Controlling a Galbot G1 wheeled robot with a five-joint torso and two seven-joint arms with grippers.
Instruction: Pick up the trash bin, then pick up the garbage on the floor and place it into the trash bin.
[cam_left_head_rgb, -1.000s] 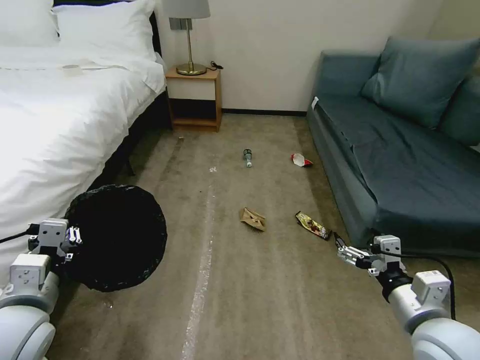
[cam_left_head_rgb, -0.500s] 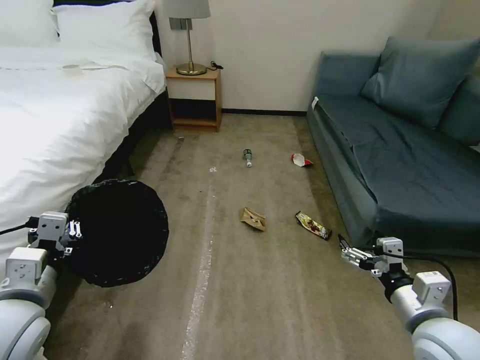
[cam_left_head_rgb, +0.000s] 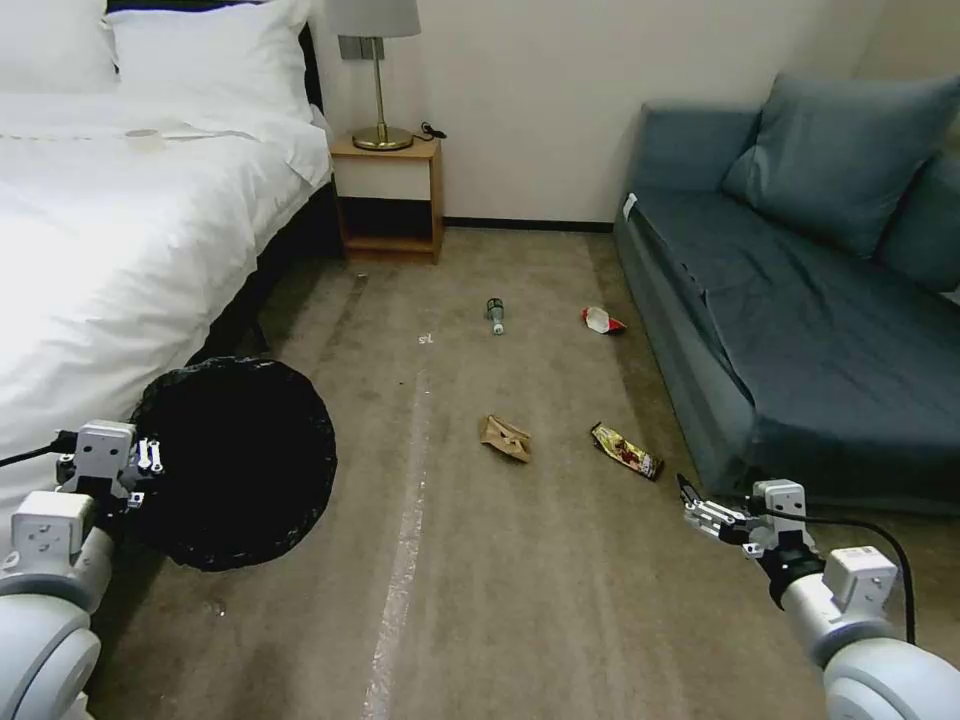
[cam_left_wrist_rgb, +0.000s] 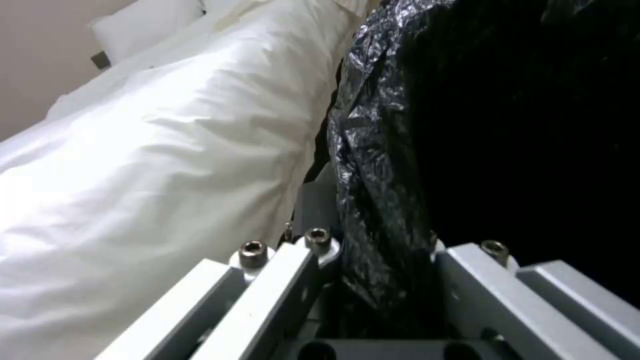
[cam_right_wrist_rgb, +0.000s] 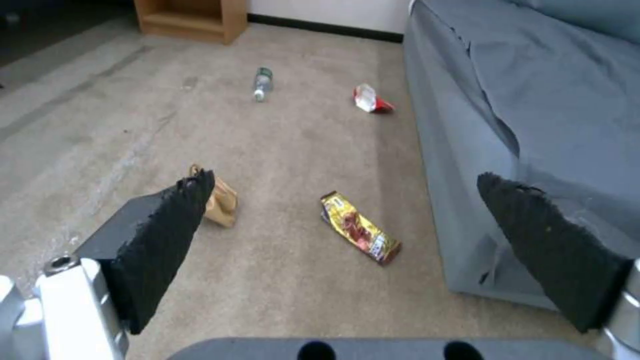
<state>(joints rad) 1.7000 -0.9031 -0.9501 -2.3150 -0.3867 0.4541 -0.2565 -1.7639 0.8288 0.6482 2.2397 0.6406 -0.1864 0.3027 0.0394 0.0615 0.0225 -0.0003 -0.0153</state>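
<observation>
Bin: the trash bin (cam_left_head_rgb: 235, 462), black bag over its rim, sits at 8 o'clock beside the bed (cam_left_head_rgb: 110, 250).
Left gripper: left gripper (cam_left_head_rgb: 140, 478) is at the bin's near-left rim.
Right gripper: right gripper (cam_left_head_rgb: 690, 497) hangs at 4 o'clock, close to the sofa (cam_left_head_rgb: 800, 330).
Litter: brown paper bag (cam_left_head_rgb: 505, 438) near centre; snack wrapper (cam_left_head_rgb: 626, 451) at its 3 o'clock; bottle (cam_left_head_rgb: 495, 314) and red-and-white wrapper (cam_left_head_rgb: 601, 320) toward 12 o'clock.
Nightstand: nightstand (cam_left_head_rgb: 388, 197) at 11 o'clock carries a lamp (cam_left_head_rgb: 378, 70).
</observation>
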